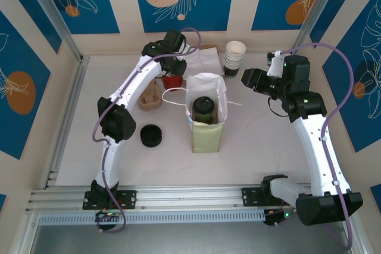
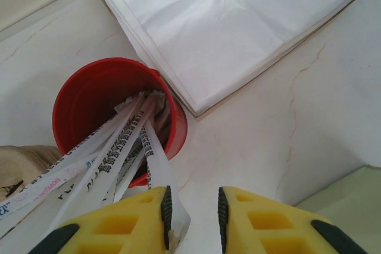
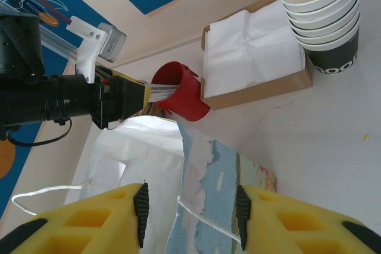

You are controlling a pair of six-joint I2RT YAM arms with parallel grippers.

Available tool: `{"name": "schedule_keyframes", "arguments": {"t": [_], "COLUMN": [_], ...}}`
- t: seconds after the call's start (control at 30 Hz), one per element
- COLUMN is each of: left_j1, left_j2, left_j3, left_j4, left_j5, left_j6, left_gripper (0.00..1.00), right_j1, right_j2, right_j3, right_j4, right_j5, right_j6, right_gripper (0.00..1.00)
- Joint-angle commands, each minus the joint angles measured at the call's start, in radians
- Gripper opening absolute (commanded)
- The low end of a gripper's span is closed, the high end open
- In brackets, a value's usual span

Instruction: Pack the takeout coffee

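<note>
Bench point(image 1: 268, 147), pale and marbled, walled by blue panels with leaf prints. Left arm point(image 1: 128, 96) reaches to the far middle of the bench; right arm point(image 1: 315, 141) bends inward at the far right. Paper bag point(image 1: 207, 138), white inside, stands upright and open at the centre of the bench, with its thin white handle loops trailing to either side. Shallow cardboard tray of white napkins point(image 2: 226, 22) lies flat at the far edge, behind the bag. Stack of lidless paper cups point(image 3: 321, 10), the lowest one dark, stands just right of the tray. Takeout coffee point(image 1: 203, 109), black lid uppermost, sits upright inside the bag. Low stack of black lids point(image 1: 151, 135) rests left of the bag, well apart from it. Red cup point(image 2: 89, 93) stands at the near left corner of the tray and holds paper-wrapped straws point(image 2: 119, 153) that lean out of it. Left hand point(image 2: 193, 212) hangs over the red cup, its jaws partly apart, with one wrapped straw lying between them against one pad. Right hand point(image 3: 190, 212) hovers right of the bag's rim, clear of it, with its jaws apart and holding nothing
</note>
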Motion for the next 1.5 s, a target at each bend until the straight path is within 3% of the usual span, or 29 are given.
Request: {"name": "schedule_keyframes", "arguments": {"t": [0.0, 0.4, 0.87, 1.47], "left_j1": [-0.011, -0.013, -0.013, -0.016], "left_j2": [0.018, 0.012, -0.013, -0.222], "left_j3": [0.029, 0.012, 0.002, 0.033], "left_j4": [-0.036, -0.039, -0.036, -0.042], "left_j5": [-0.026, -0.05, -0.064, -0.04], "left_j6": [0.026, 0.03, 0.023, -0.016], "left_gripper": [0.28, 0.26, 0.11, 0.03], "right_j1": [-0.007, -0.013, -0.014, -0.016], "right_j2": [-0.016, -0.022, -0.025, -0.031], "right_j3": [-0.016, -0.027, -0.033, -0.03], "right_j4": [0.013, 0.015, 0.019, 0.032], "right_j5": [-0.029, -0.038, -0.044, -0.05], "right_j6": [-0.011, -0.002, 0.003, 0.012], "right_gripper": [0.45, 0.46, 0.46, 0.46]}}
